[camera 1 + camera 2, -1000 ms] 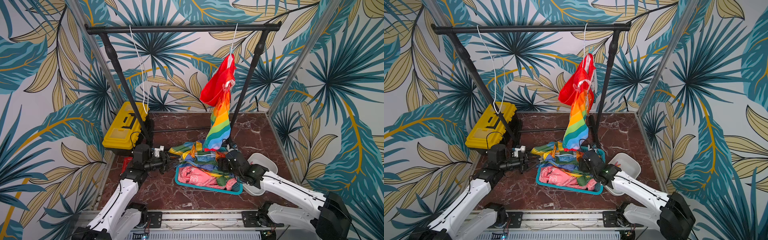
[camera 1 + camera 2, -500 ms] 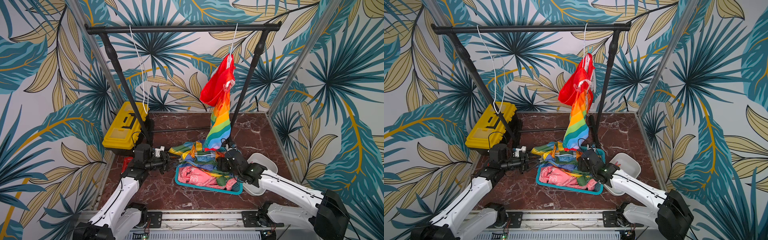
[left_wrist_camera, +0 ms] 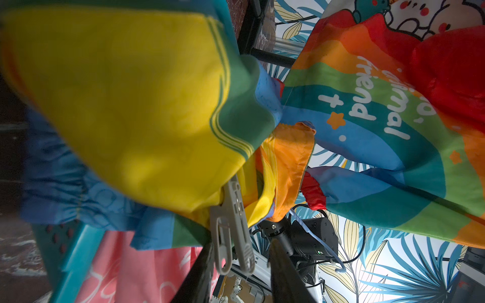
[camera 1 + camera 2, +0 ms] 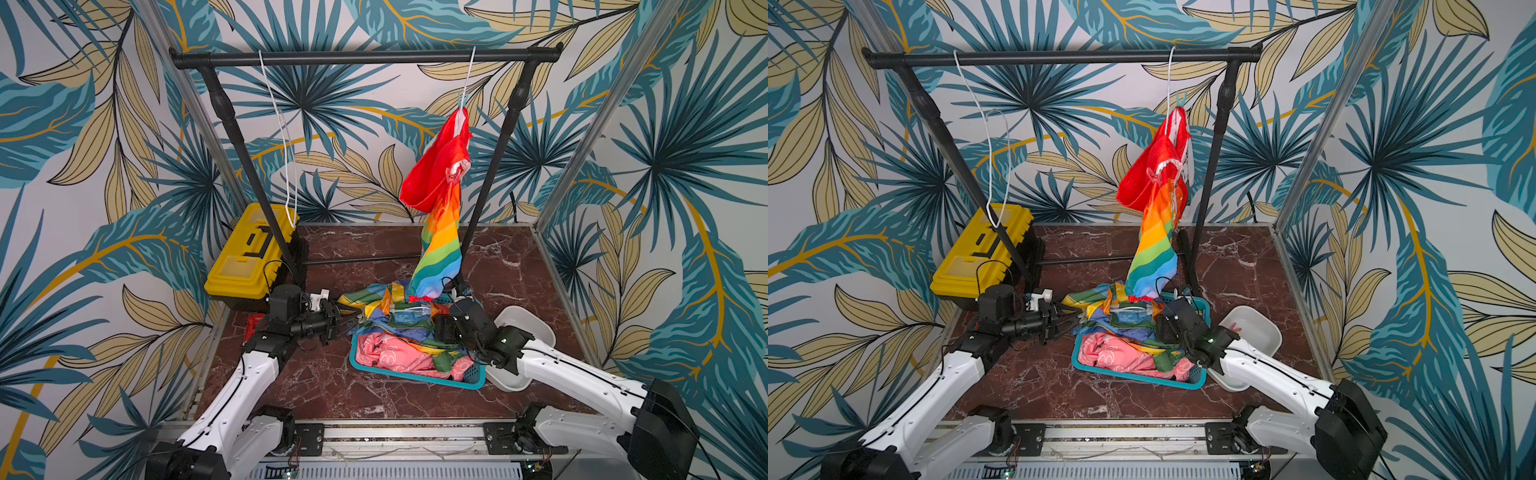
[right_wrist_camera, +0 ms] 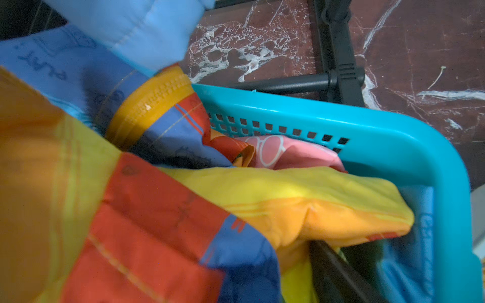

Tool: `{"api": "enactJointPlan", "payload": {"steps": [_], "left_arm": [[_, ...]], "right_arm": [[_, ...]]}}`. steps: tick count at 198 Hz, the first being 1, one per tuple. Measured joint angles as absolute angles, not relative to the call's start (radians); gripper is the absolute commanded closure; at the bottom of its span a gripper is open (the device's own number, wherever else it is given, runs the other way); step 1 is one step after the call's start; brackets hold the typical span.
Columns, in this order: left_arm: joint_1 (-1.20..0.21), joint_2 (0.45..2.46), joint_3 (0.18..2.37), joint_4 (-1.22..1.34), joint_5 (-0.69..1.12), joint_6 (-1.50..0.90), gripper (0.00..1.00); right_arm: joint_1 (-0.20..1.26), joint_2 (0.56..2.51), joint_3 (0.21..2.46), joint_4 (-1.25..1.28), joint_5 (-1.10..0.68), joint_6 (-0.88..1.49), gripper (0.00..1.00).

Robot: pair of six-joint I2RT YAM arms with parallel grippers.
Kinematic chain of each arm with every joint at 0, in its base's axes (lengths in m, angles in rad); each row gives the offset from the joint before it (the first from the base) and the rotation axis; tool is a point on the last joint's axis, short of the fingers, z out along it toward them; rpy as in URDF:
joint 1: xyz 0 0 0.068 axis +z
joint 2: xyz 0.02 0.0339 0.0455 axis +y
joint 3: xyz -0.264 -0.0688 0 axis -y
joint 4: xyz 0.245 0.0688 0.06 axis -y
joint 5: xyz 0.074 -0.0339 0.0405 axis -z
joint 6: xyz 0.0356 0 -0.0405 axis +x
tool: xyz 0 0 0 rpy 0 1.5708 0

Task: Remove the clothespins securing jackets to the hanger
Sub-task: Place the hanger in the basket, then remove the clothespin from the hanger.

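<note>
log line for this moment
left gripper: open around grey clothespin on striped jacket | right gripper: in basket, grip unclear | red-hooded jacket: hanging

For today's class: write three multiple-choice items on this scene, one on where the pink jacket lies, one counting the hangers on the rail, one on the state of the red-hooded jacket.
1. Where does the pink jacket lie? A. in the teal basket B. on a chair C. on a shelf
2. How many white hangers are on the black rail? A. one B. three C. two
3. The red-hooded jacket is: A. folded flat B. hanging from a hanger C. rolled into a ball
Answers: 1 A, pink cloth lies inside the basket's rim; 2 C, one bare, one carrying a jacket; 3 B, it dangles below the rail.
</note>
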State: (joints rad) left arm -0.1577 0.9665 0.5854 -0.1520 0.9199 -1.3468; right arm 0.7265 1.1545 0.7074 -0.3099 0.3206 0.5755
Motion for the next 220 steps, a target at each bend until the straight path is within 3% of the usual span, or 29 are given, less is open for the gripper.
{"api": "enactJointPlan", "payload": {"steps": [108,194,220], "left_arm": [[-0.215,1.011,0.594,-0.150,0.879,-1.351,0.65],[-0.215,0.980,0.593,-0.150,0.855,-1.374,0.84],[-0.215,0.960,0.583,-0.147,0.852,-1.381,0.87]], "right_arm": [[0.727,1.177,0.709,-0.293,0.316,0.575,0.16],[0.727,1.180,0.709,-0.289,0.313,0.575,0.16],[0.727,1.177,0.709,-0.292,0.312,0.576,0.12]]}}
